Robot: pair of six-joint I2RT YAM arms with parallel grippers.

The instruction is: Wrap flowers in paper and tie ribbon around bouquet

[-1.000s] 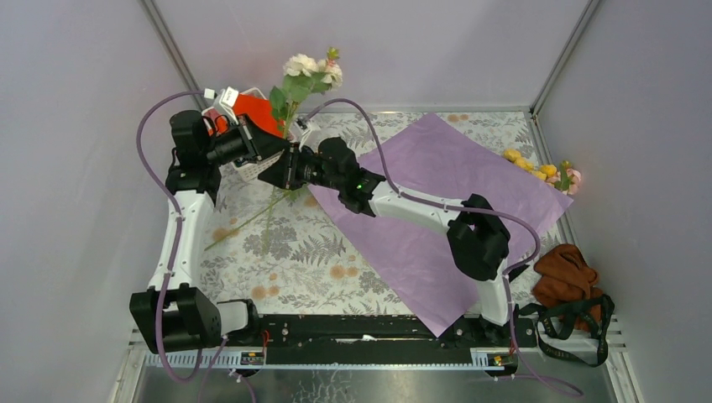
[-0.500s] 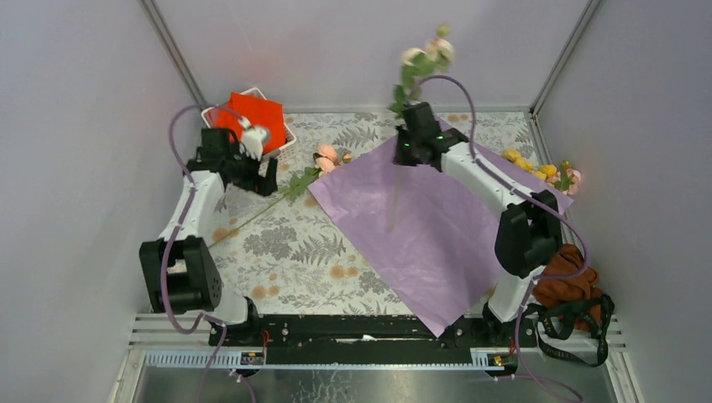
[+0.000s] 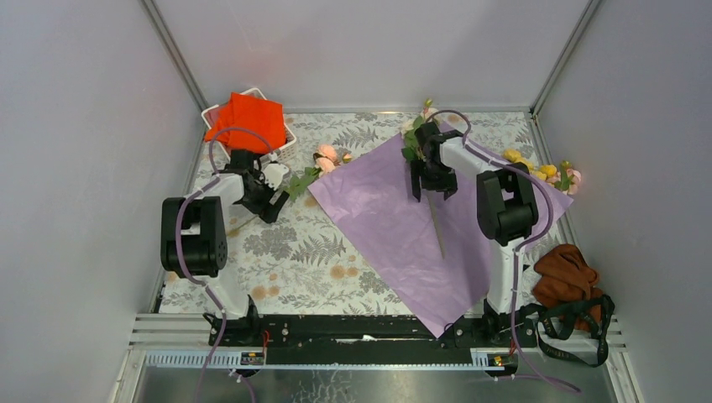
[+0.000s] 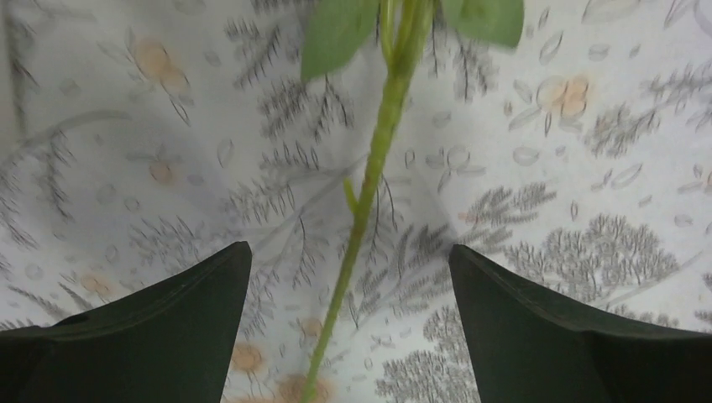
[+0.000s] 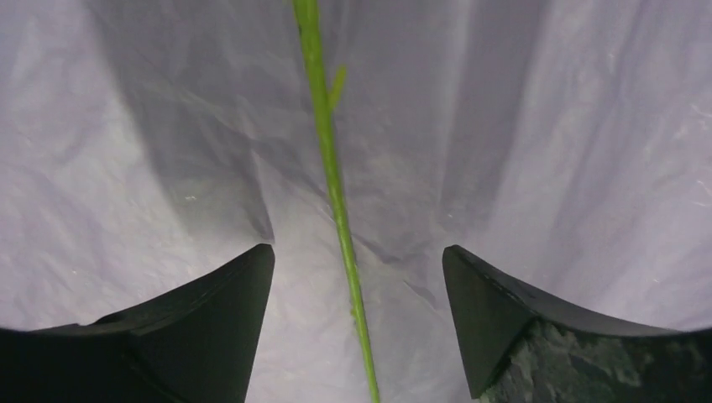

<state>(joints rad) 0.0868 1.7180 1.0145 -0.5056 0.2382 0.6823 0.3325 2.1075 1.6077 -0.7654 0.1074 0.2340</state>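
My right gripper (image 5: 357, 260) holds its fingers apart astride a flower stem (image 5: 334, 189) lying on the purple paper (image 5: 126, 168). My left gripper (image 4: 348, 252), equally spread, straddles a second stem (image 4: 374, 159) on the tablecloth (image 4: 571, 185). Closing the left off-centre could roll that stem away or pinch the cloth.

Left claw (image 4: 348, 262) gaping wide, right claw (image 5: 358, 265) gaping too, both pointing downward

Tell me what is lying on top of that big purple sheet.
One green flower stem lies on the paper, its blooms at the far edge. The right pincer hangs open above it. The arm covers part of the stem.
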